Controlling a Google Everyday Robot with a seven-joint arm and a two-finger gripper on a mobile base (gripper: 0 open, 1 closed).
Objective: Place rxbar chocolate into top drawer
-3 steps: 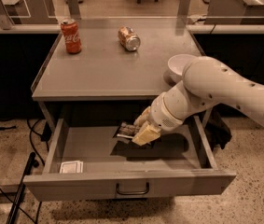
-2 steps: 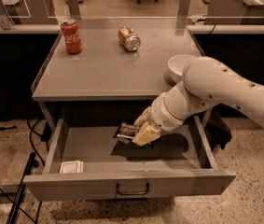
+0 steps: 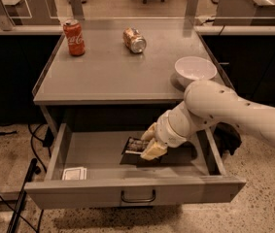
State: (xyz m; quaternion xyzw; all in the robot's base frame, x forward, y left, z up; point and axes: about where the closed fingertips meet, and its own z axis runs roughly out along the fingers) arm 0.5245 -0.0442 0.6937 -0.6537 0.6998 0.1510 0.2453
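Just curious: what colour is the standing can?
The can is red, camera view; the gripper is down in the top drawer.

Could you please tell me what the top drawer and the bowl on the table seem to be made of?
The top drawer looks like grey painted sheet metal: thin flat walls, dull sheen. The bowl seems glazed ceramic or plastic: smooth, white, glossy. The gripper is inside the drawer, at the rxbar chocolate.

Inside the grey top drawer (image 3: 78, 196), a cream gripper (image 3: 149, 149) is seen at the dark brown-black rxbar chocolate (image 3: 132, 144); a red can (image 3: 74, 37) is seen on the surface (image 3: 108, 76).
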